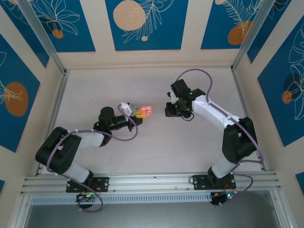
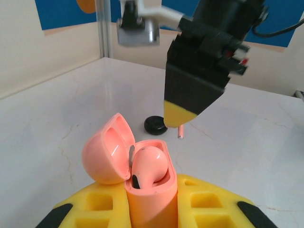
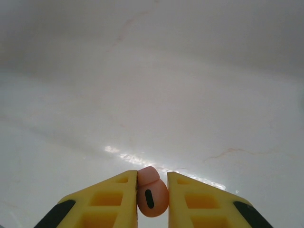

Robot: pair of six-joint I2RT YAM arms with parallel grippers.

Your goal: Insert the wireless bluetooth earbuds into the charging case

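The salmon-pink charging case (image 2: pixel 153 202) stands upright between the yellow fingers of my left gripper (image 2: pixel 152 209), which is shut on it. Its lid (image 2: pixel 105 154) hangs open to the left. One pale-pink earbud (image 2: pixel 151 164) sits in the case's well. My right gripper (image 3: pixel 152 187) is shut on the other earbud (image 3: pixel 152 195), bulb toward the camera. In the left wrist view the right gripper (image 2: pixel 180 114) hangs just beyond the case, the earbud's stem (image 2: pixel 181 132) poking out below its tips. From above, the case (image 1: pixel 145 111) and the right gripper (image 1: pixel 170 110) are a short gap apart.
A small black round object (image 2: pixel 156 125) lies on the pale table (image 1: pixel 156 147) just behind the case, under the right gripper. Aluminium frame posts (image 1: pixel 52 102) and patterned walls enclose the table on three sides.
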